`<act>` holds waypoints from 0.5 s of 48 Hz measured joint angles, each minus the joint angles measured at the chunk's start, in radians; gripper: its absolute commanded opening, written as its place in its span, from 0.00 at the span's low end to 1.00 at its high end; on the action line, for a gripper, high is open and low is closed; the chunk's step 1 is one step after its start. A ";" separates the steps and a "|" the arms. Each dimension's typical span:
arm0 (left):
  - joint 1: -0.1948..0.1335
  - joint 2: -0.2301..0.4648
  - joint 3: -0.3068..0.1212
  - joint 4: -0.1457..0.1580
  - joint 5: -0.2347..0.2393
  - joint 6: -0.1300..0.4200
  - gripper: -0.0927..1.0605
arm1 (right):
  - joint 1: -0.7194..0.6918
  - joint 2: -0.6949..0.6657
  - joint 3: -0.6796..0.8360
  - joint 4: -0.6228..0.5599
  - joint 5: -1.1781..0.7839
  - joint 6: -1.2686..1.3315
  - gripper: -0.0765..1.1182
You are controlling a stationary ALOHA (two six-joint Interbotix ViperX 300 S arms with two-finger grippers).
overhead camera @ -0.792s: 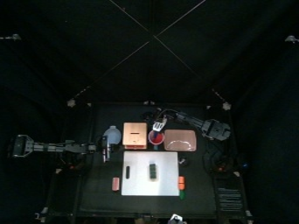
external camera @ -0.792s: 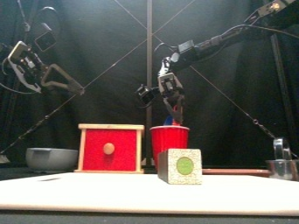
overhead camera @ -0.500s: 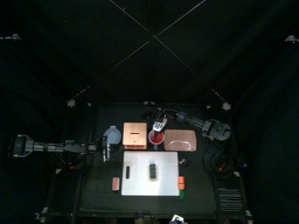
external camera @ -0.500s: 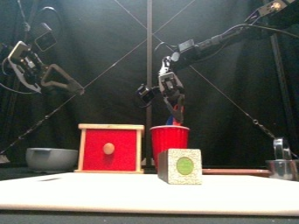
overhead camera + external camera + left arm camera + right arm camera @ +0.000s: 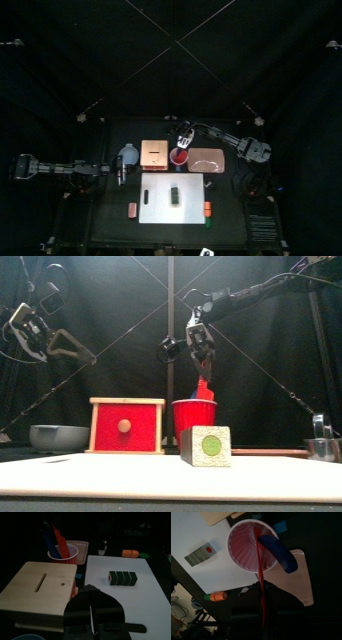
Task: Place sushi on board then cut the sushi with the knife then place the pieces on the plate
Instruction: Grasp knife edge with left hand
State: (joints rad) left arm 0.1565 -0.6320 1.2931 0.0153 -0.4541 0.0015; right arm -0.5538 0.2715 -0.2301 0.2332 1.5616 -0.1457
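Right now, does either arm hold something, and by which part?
The right gripper holds the red knife by its upper end; the left gripper holds nothing.

Above my white board (image 5: 154,190) the way is open, save the sushi roll (image 5: 178,195). Behind it the wooden box (image 5: 154,152), red cup (image 5: 194,416) and pink tray (image 5: 207,160) crowd together, with my red knife (image 5: 203,389) still partly inside the cup.

Red knife (image 5: 203,389), red cup (image 5: 194,417), white board (image 5: 152,189)

Matt wooden box (image 5: 27,594), smooth white cutting board (image 5: 133,607).
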 measured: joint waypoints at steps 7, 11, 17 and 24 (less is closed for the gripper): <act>0.000 0.000 0.000 -0.002 0.000 0.000 0.07 | 0.002 -0.038 0.000 0.000 0.005 0.002 0.34; 0.000 0.000 0.000 0.000 0.000 0.000 0.07 | 0.002 -0.067 0.000 0.000 0.008 0.003 0.34; 0.000 0.000 0.000 -0.002 0.000 0.000 0.07 | 0.000 -0.115 0.000 0.000 0.008 0.003 0.34; 0.000 0.000 -0.002 -0.002 0.000 0.000 0.07 | 0.000 -0.186 0.000 0.000 0.009 0.003 0.34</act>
State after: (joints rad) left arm 0.1565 -0.6320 1.2916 0.0138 -0.4541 0.0015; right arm -0.5538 0.0859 -0.2301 0.2332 1.5708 -0.1427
